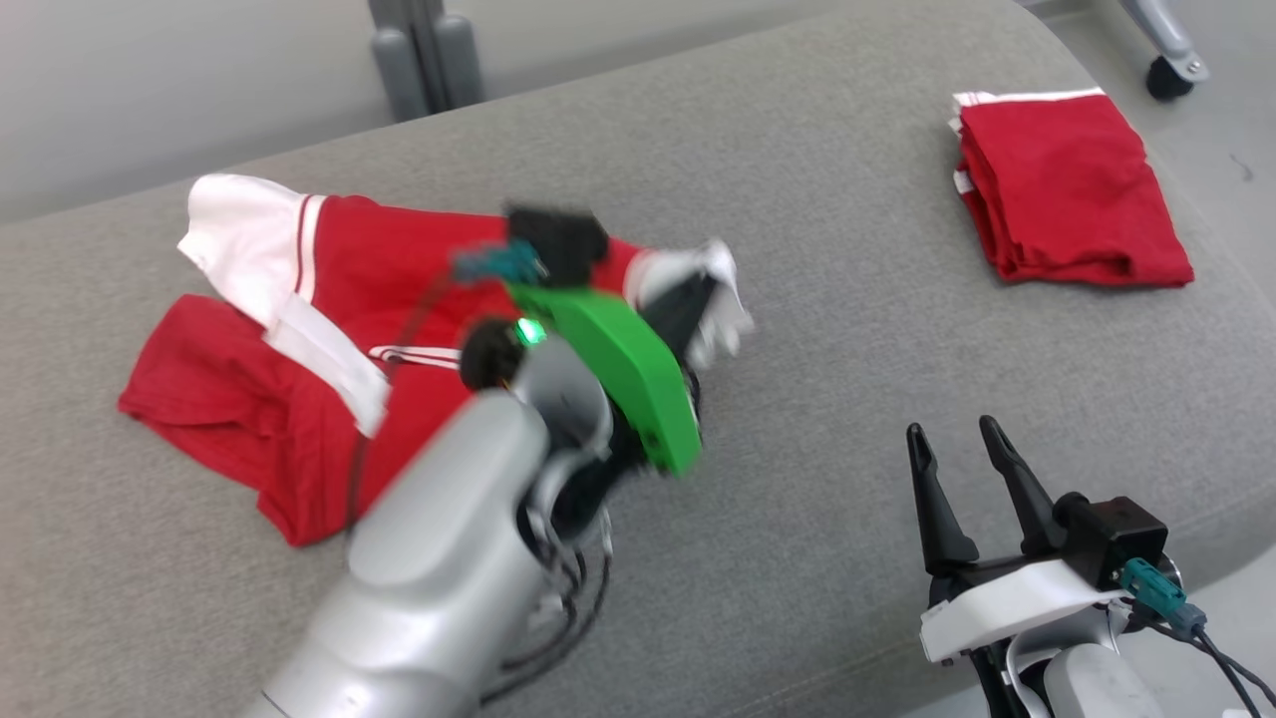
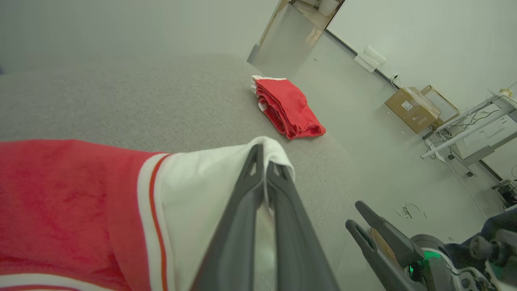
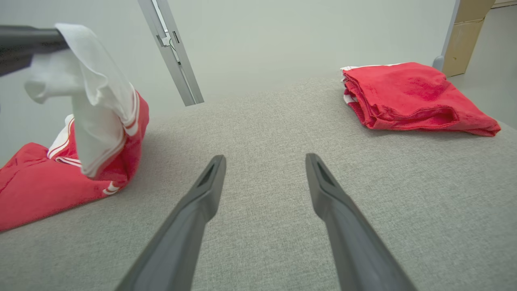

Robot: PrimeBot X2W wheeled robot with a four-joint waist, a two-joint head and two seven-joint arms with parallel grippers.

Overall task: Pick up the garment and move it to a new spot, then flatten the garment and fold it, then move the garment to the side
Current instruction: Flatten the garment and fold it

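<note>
Two tools: the left tool [image 1: 698, 299] [image 2: 262, 155] [image 3: 60, 38] and the right tool [image 1: 952, 431] [image 2: 353, 213] [image 3: 265, 158], each with two long dark fingers, work over one table.
Left tool: the jaws are pressed together on the white end [image 1: 720, 267] [image 2: 202, 178] [image 3: 97, 101] of the garment. In the left wrist view the pinched cloth folds over the fingertips.
Right tool: the jaws are spread wide with nothing between them. It hovers above bare table at the lower right of the head view, well apart from the garment.
Garment: the crumpled red fabric garment with white panels and thin striped trim [image 1: 329, 299] [image 2: 60, 194] [image 3: 40, 190] lies on the left part of the table. Its gripped white end is raised off the surface toward the middle; the red bulk rests on the table.
Folded pile: the neatly folded red cloth pile with a white edge [image 1: 1072, 189] [image 2: 288, 105] [image 3: 412, 93] sits near the far right corner, well apart from both tools.
Table: the grey, fabric-covered table with a rounded corner [image 1: 797, 199] [image 2: 141, 97] [image 3: 262, 121] carries both cloths.
Left wrist: the bright green plastic cover [image 1: 628, 369] is blurred in the head view.
Surroundings: a grey metal post [image 1: 424, 50] [image 3: 169, 48] stands behind the table, a black caster wheel [image 1: 1166, 75] is on the floor, and a brown cardboard box [image 2: 412, 107] sits by the wall.
</note>
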